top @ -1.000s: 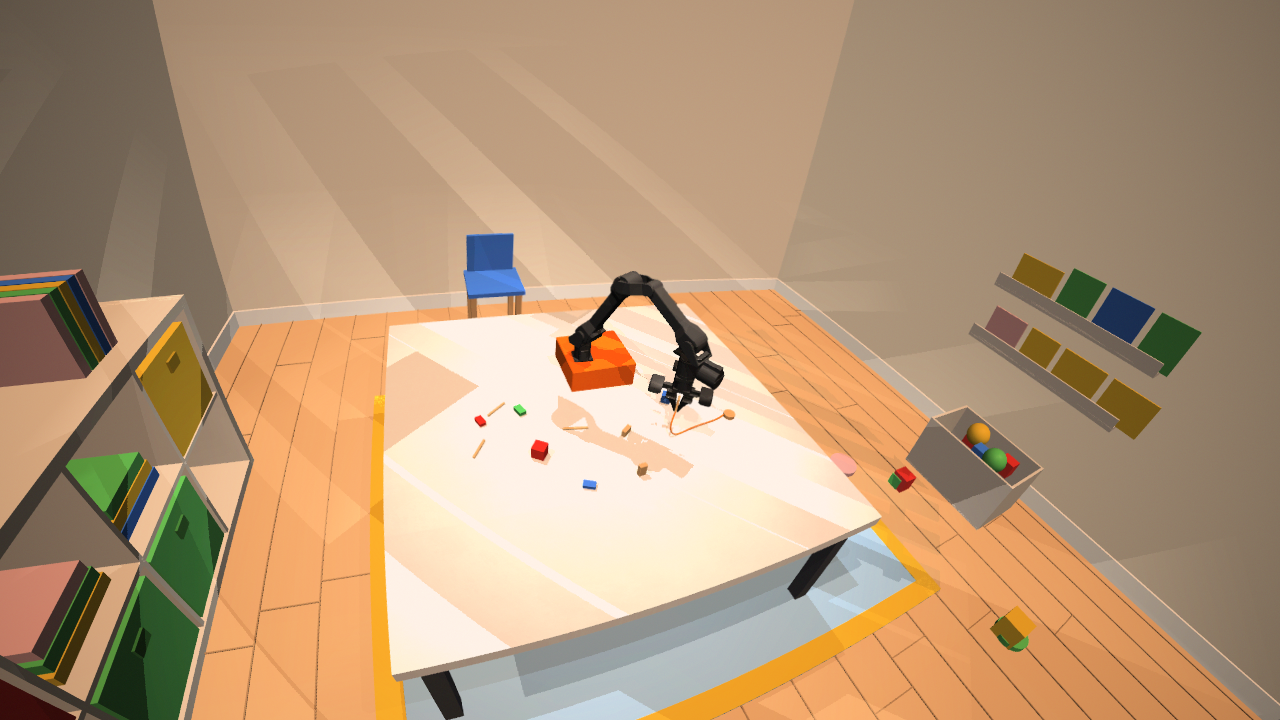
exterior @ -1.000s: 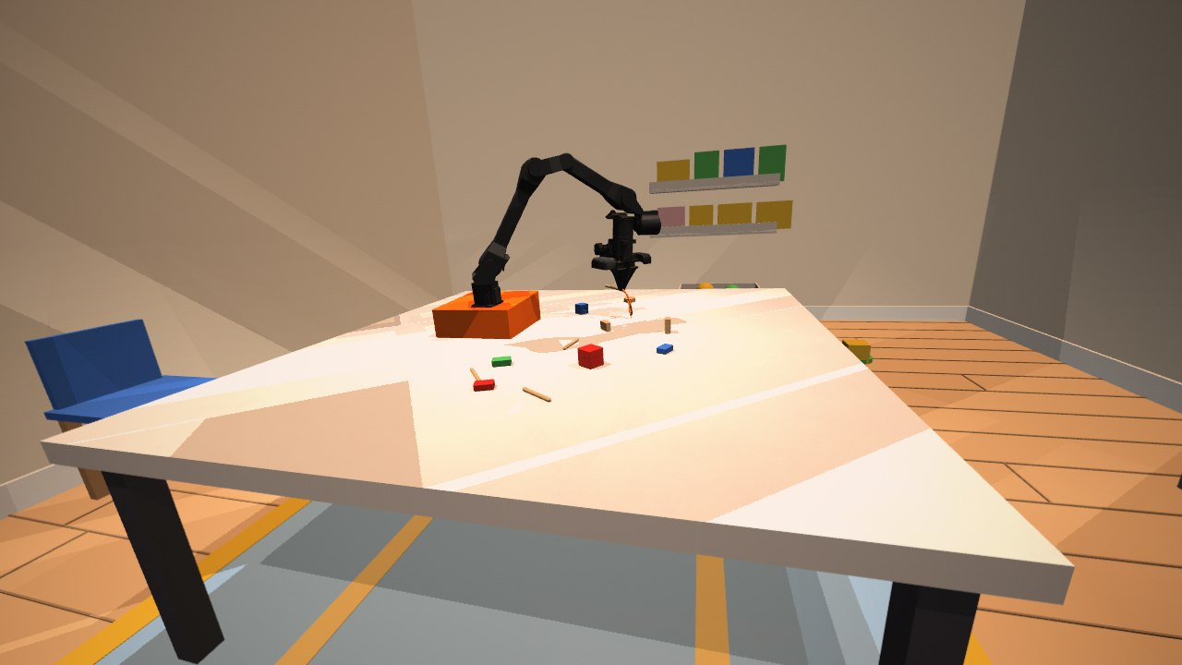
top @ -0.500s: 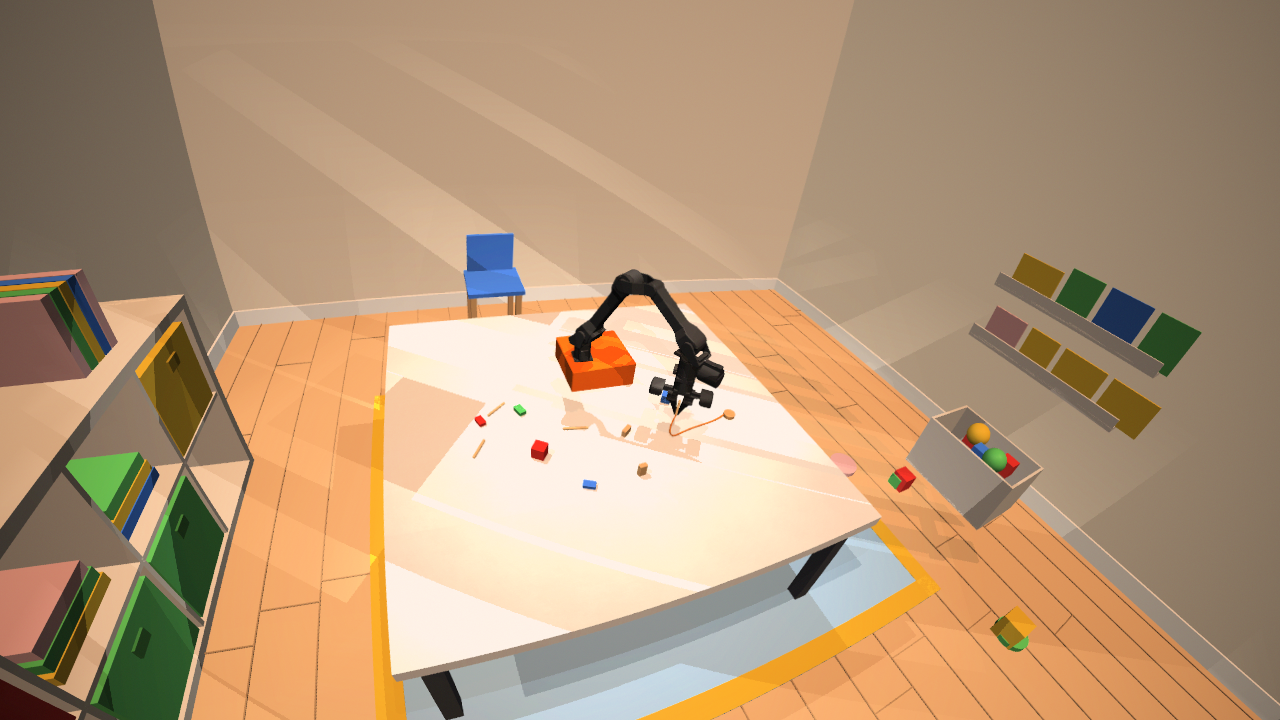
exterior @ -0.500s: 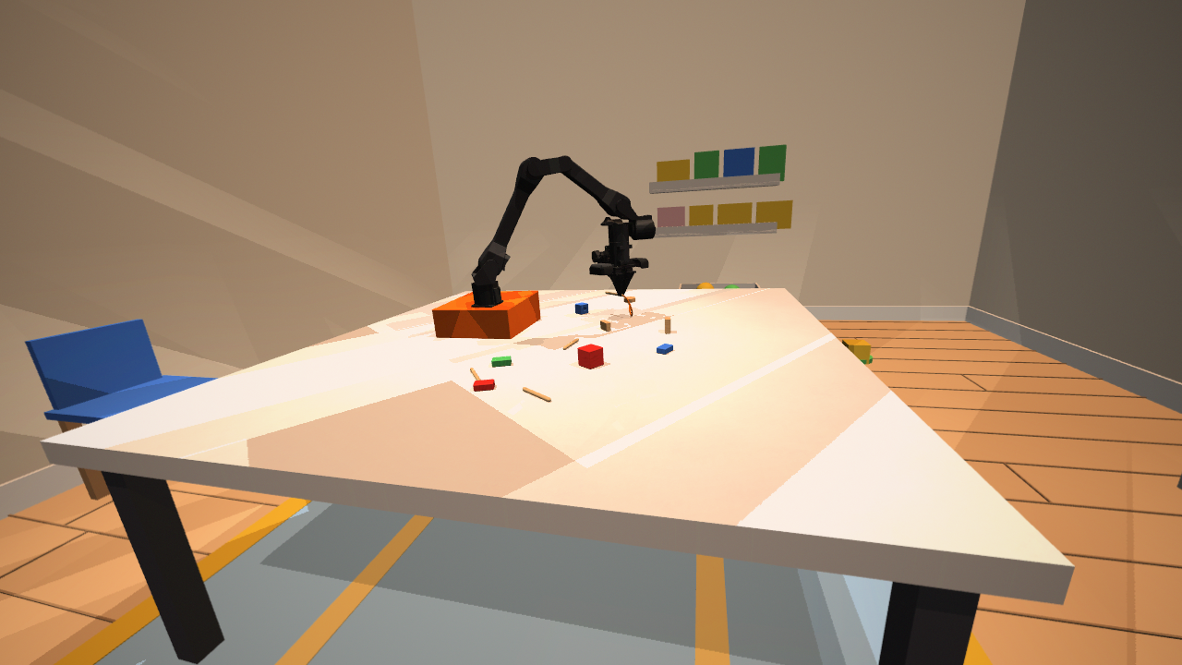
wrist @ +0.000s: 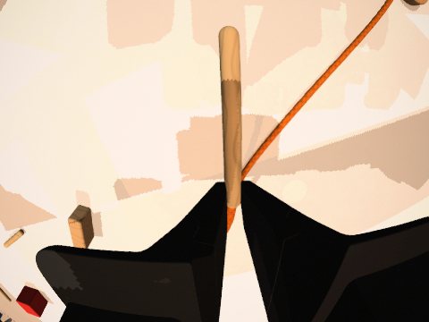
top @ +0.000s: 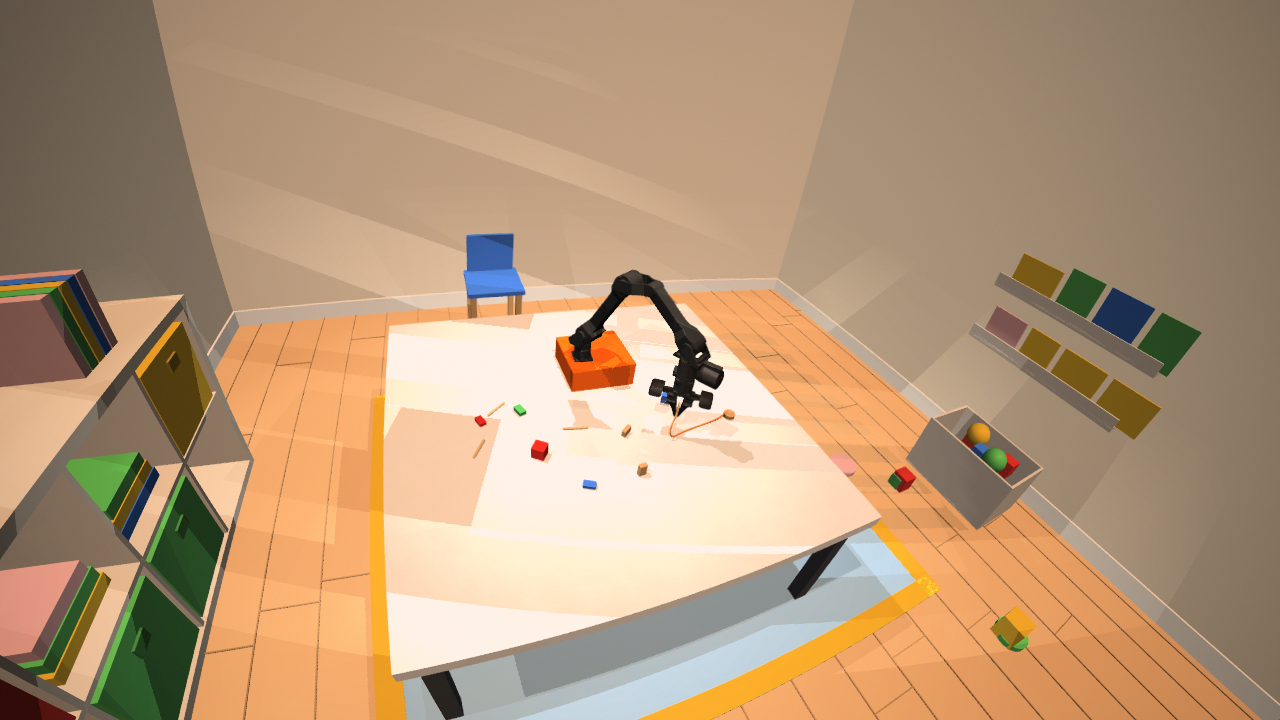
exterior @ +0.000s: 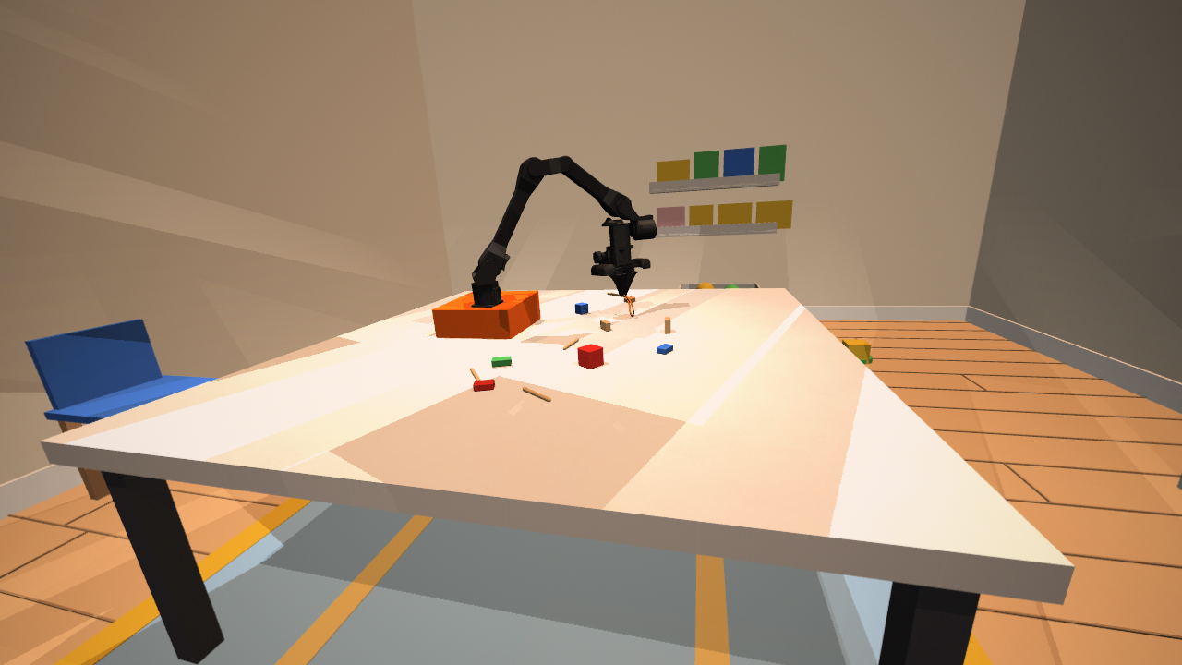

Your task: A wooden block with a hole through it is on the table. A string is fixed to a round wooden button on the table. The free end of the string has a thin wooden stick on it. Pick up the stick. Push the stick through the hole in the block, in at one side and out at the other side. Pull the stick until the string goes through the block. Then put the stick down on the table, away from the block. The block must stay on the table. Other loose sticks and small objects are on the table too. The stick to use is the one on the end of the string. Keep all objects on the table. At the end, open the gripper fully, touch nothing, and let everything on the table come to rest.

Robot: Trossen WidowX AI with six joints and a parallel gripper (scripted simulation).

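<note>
Beneath, table; slim tan stick.

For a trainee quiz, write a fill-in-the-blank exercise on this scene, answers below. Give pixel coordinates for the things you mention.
1. The tool (top: 677, 411) (exterior: 623, 294) (wrist: 232, 190) is shut on a thin wooden ____.
2. The string (top: 700, 424) (exterior: 631, 307) (wrist: 317, 87) is coloured ____.
3. The robot's arm (top: 662, 304) (exterior: 588, 179) stands on an orange ____.
4. The chair (top: 493, 282) (exterior: 94, 364) beyond the table's edge (top: 626, 617) (exterior: 578, 525) is coloured ____.

Missing words: stick; orange; box; blue.

Likely child's playroom: toy bin, small blue chair, picture-book shelves
</note>
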